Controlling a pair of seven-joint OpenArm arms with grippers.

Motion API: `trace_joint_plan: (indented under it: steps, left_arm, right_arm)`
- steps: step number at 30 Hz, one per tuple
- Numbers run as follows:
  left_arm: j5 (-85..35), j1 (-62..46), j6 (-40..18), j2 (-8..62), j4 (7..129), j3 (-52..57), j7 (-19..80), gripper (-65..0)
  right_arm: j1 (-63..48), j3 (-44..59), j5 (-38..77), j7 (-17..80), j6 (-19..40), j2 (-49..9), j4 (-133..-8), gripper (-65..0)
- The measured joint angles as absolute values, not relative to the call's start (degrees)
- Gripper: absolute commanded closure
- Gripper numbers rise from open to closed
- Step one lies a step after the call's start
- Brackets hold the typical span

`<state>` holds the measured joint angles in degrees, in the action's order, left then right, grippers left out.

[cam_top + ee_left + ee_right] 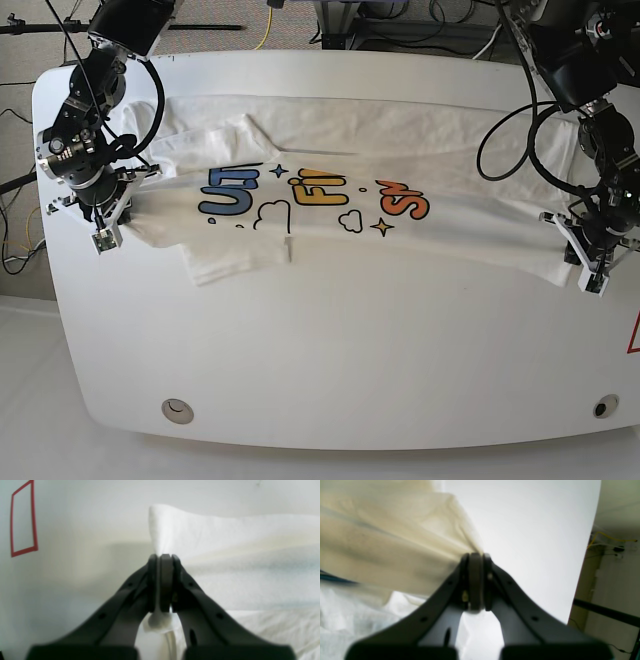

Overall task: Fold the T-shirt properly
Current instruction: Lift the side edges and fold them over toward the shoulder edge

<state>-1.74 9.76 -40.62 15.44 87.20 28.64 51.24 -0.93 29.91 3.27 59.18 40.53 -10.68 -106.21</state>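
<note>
One shirt (330, 215) lies spread across the far half of the table (330, 370), print upward, its ends near the table's side edges. Two grippers: left gripper (592, 262) with jaws clamped on the shirt's corner at the view's right; right gripper (105, 222) pinching the opposite edge. The table's near half offers open room.

The T-shirt (330, 150) was white, printed across its chest with rounded letters: blue at one end, yellow and orange in the middle, orange-red at the other. Beside the letters sat white clouds outlined in dark line, a dark blue star and yellow stars. The table (330, 340) under the T-shirt was plain white. Both grippers near the T-shirt's ends were black.
</note>
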Motion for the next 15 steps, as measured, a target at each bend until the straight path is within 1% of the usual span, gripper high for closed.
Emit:
trace_joint_plan:
  steps: [7, 15]
  left_arm:
    - [-1.7, 5.9, -40.6, 15.5, 91.6, 28.6, 51.4, -0.6]
    - [-1.7, 2.0, -40.6, 15.5, 93.8, 28.6, 51.4, -0.6]
  right_arm:
    - [-4.7, 29.9, 3.4, 59.2, 40.5, -10.7, -109.1, 0.0]
    - [-9.1, 29.9, 3.4, 59.2, 40.5, -10.7, -109.6, 0.0]
